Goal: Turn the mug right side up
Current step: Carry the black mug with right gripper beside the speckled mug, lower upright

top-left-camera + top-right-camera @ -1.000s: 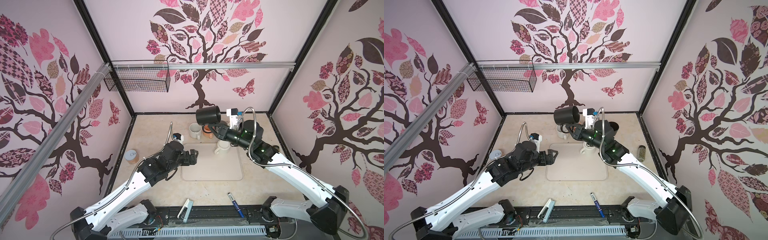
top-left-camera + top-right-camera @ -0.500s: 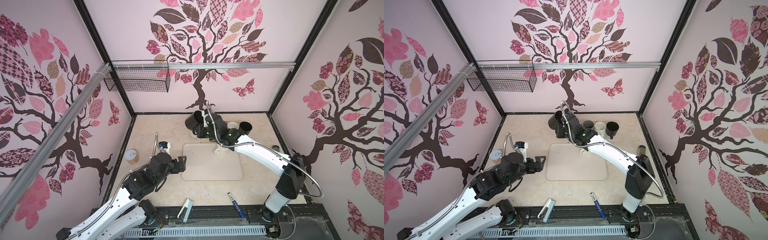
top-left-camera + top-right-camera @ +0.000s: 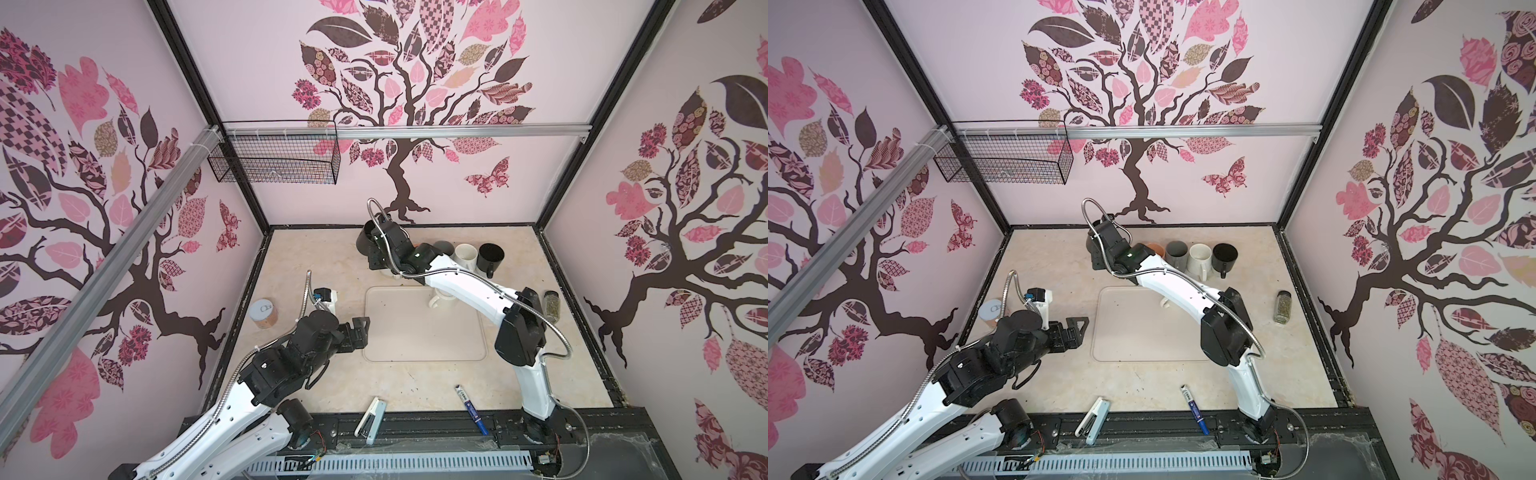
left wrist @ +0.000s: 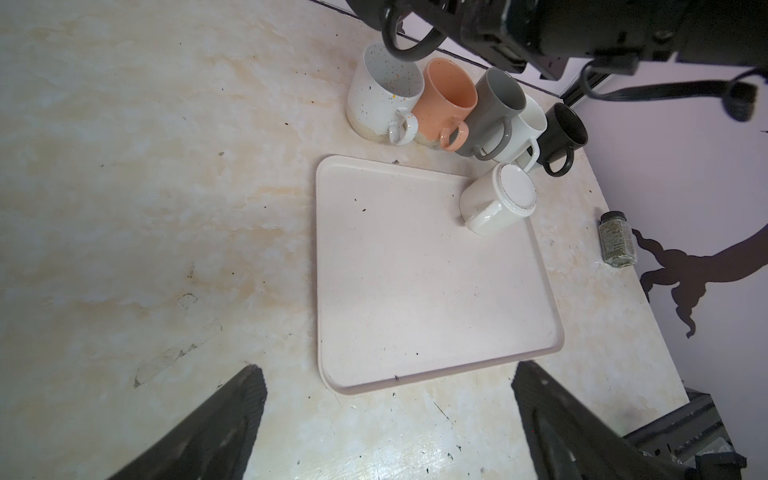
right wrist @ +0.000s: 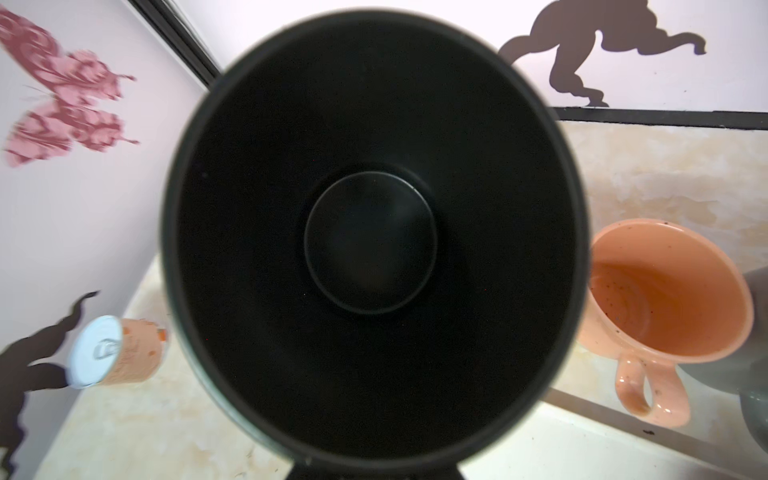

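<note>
Our right claw pinches the black mug, mouth facing its wrist, above the bench beside the peach mug. Our left claw hangs spread wide, with the tray just ahead.

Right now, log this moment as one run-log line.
right gripper: shut on black mug, aloft near speckled mug | left gripper: open, empty, near tray | white mug: upside down on tray

mugs line up behind the tray; an upturned mug sits in its back right corner. spice jar right, can left, stapler and pen in front.
</note>
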Controlling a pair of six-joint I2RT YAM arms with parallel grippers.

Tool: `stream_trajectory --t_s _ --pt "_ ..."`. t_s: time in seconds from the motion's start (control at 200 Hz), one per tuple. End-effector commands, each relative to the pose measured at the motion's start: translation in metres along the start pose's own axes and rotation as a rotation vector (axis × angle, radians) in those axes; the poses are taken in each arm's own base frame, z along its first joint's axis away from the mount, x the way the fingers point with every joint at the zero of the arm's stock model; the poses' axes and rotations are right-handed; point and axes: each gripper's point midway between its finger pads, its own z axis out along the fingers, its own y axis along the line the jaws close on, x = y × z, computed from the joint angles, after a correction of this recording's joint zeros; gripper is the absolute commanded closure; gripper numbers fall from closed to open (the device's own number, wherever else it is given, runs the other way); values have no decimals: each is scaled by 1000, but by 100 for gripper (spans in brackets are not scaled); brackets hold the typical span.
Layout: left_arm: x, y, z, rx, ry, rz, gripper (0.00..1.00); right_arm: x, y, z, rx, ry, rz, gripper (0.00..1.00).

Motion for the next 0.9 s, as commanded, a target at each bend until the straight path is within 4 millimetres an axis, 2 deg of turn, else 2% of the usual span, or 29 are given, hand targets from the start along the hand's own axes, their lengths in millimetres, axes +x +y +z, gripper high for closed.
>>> stream_trajectory --t_s 0.0,0.035,0.245,0.585,0.645,0.655,0.69,0.895 --pt "10 4 8 -3 22 -10 4 -8 13 11 34 -47 -42 100" --pt "11 4 9 -5 26 -12 4 -12 17 13 38 -57 -41 100" --pt "12 4 8 3 22 -19 4 -4 21 35 61 -36 -51 100" --pt "13 4 7 13 18 -15 4 20 18 66 80 1 -65 100" --pt "17 4 9 22 28 -21 4 18 19 67 75 -4 -59 100" --pt "17 3 9 24 28 -22 4 28 17 77 86 15 -66 100" --pt "18 2 9 32 32 -25 4 33 14 83 94 21 -67 100" --pt "24 3 10 44 45 -34 4 36 4 99 102 33 -44 100"
